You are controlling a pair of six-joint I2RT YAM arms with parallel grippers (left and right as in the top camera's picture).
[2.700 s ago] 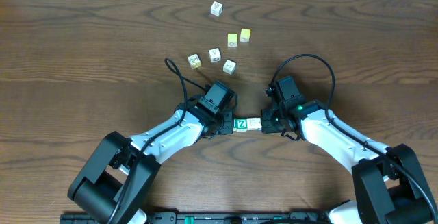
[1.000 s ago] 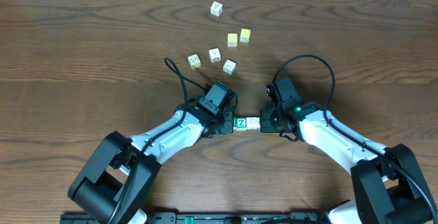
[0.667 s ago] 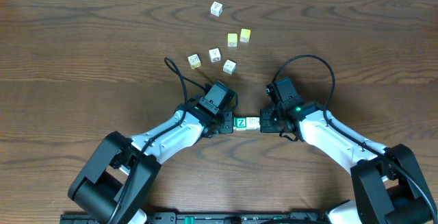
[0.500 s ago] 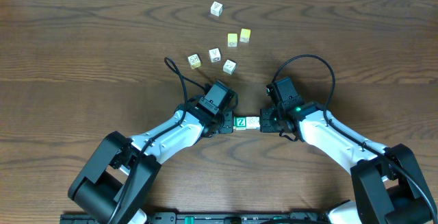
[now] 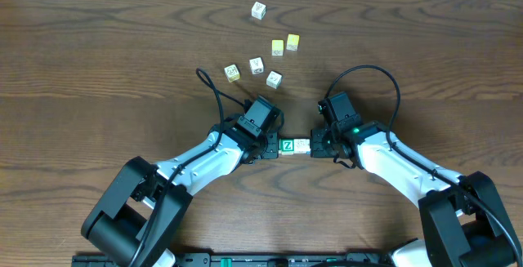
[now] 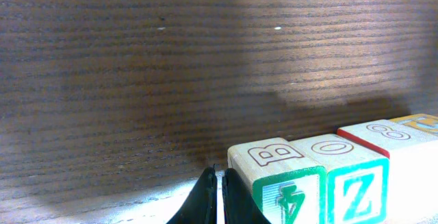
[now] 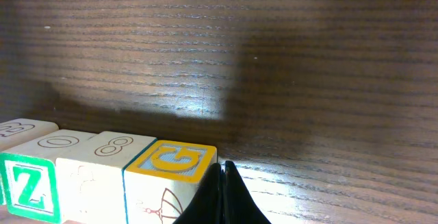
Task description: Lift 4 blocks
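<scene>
Sitting in a tight row around the middle of the worktop (image 5: 98, 71), the four blocks (image 5: 294, 146) are getting squeezed end to end between the left hand (image 5: 272, 147) and right hand (image 5: 315, 146), both with fingers pressed together.

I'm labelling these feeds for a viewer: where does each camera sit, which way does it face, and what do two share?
Overhead: above the table, looking straight down; both arms show, the row of blocks between them.
Left wrist: low behind the shut left tool, looking down at the table; only its fingertips show.
Right wrist: low behind the shut right tool, likewise; only fingertips show.
Shared: both wrist views show the green Z block.
</scene>
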